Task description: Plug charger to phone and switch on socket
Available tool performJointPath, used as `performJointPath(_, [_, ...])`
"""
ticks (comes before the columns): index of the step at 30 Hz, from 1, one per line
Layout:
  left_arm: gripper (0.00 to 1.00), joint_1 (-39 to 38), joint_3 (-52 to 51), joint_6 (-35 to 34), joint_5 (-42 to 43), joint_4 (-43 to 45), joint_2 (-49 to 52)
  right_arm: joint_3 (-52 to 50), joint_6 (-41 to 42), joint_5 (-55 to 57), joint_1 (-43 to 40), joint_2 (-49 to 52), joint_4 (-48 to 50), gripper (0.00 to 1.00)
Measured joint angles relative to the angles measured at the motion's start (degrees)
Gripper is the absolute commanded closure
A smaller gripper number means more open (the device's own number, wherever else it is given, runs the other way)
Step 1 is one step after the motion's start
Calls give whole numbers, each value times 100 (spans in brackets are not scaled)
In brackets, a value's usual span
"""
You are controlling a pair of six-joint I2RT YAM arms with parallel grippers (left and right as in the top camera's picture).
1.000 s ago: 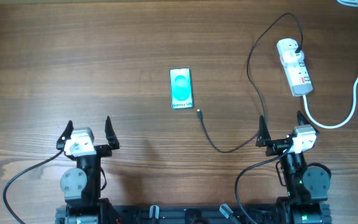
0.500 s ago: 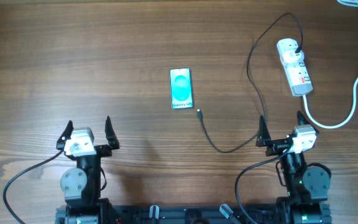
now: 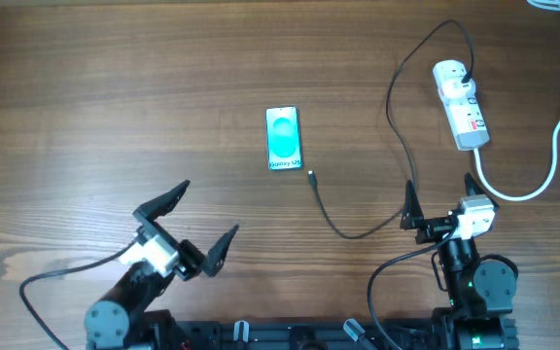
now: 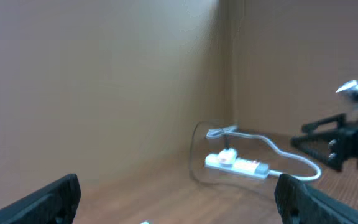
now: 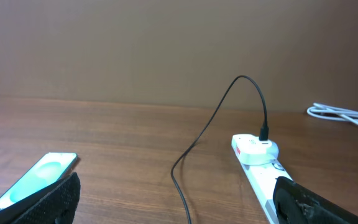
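Observation:
The phone (image 3: 284, 138) lies flat at the table's middle, cyan screen up; it also shows in the right wrist view (image 5: 36, 180). The thin black charger cable (image 3: 397, 126) runs from the socket down to its small connector (image 3: 311, 178), which lies just below the phone's lower right corner. The white socket (image 3: 461, 105) lies at the right; it shows in the left wrist view (image 4: 236, 165) and the right wrist view (image 5: 263, 163). My left gripper (image 3: 187, 225) is open and empty, turned toward the right. My right gripper (image 3: 439, 199) is open and empty, below the socket.
A thick white cord (image 3: 552, 146) loops from the socket's near end along the right edge. The right arm (image 4: 347, 140) shows at the right of the left wrist view. The table is bare brown wood.
My left arm has swung: its gripper has turned from pointing away to pointing up and right, and moved right. The right arm, phone and cable have not moved.

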Motion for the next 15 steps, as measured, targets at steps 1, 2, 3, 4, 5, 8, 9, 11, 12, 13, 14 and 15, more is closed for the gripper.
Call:
performJointPath(1, [0,0,-2,-210,74,269,0,0,0,0,2,0,0,1])
performJointPath(2, [0,0,0,-352,98,407,0,0,0,0,0,0,0,0])
performJointPath(3, [0,0,7,-466,109,481,0,0,0,0,0,0,0,0])
performJointPath(4, [0,0,50,-603,109,505,0,0,0,0,0,0,0,0])
performJointPath(5, [0,0,101,-660,109,501,0,0,0,0,0,0,0,0])
performJointPath(8, [0,0,636,-793,109,363,85,0,0,0,0,0,-2,0])
performJointPath(9, [0,0,938,-815,109,160,197,0,0,0,0,0,0,0])
performJointPath(11, [0,0,1576,-872,116,-577,507,0,0,0,0,4,0,0])
performJointPath(12, [0,0,2052,-885,120,-1067,833,0,2,2,0,4,0,0])
performJointPath(13, [0,0,2295,-894,122,-1346,1010,0,0,0,2,7,0,0])
performJointPath(14, [0,0,2594,-896,131,-1810,1211,0,0,0,2,7,2,0])
performJointPath(15, [0,0,2975,-903,138,-2343,1539,0,0,0,2,4,0,0])
